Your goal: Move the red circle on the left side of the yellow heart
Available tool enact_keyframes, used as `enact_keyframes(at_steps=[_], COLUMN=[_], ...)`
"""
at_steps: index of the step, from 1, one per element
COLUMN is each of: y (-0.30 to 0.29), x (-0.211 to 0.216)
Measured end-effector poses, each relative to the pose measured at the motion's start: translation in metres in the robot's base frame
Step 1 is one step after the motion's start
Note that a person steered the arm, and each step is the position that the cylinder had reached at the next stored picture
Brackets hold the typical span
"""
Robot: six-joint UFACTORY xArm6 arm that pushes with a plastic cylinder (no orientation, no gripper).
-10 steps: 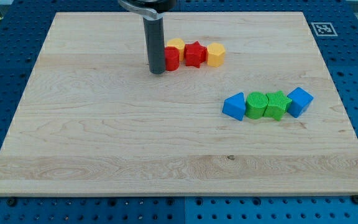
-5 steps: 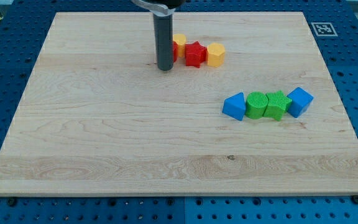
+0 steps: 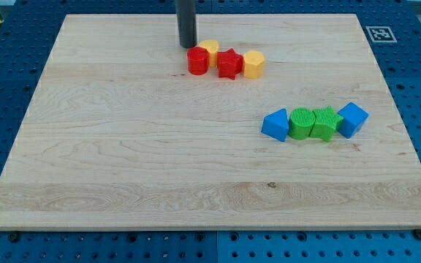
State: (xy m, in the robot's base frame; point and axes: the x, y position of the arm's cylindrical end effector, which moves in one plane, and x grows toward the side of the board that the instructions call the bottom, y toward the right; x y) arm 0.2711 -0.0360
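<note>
The red circle (image 3: 197, 61) stands on the wooden board near the view's top, touching the yellow heart (image 3: 210, 49), which sits just above and to its right. My tip (image 3: 187, 45) is on the board just above and slightly left of the red circle, to the left of the yellow heart, with a small gap to both. The rod rises out of the view's top.
A red star (image 3: 229, 63) and a yellow hexagon (image 3: 253, 64) continue the row to the right. At the right stand a blue triangle (image 3: 275, 125), two green blocks (image 3: 301, 123) (image 3: 326, 123) and a blue block (image 3: 352, 119). The board's top edge (image 3: 269, 14) is close.
My tip has moved from the red circle's left side up toward the view's top, uncovering the circle. The red circle has shifted slightly; the other blocks have stayed put.
</note>
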Motion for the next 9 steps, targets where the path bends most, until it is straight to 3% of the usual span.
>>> enact_keyframes(at_steps=[1, 3, 7, 9], y=[0.024, 0.026, -0.008, 0.012], x=[-0.005, 0.031, 0.03, 0.03])
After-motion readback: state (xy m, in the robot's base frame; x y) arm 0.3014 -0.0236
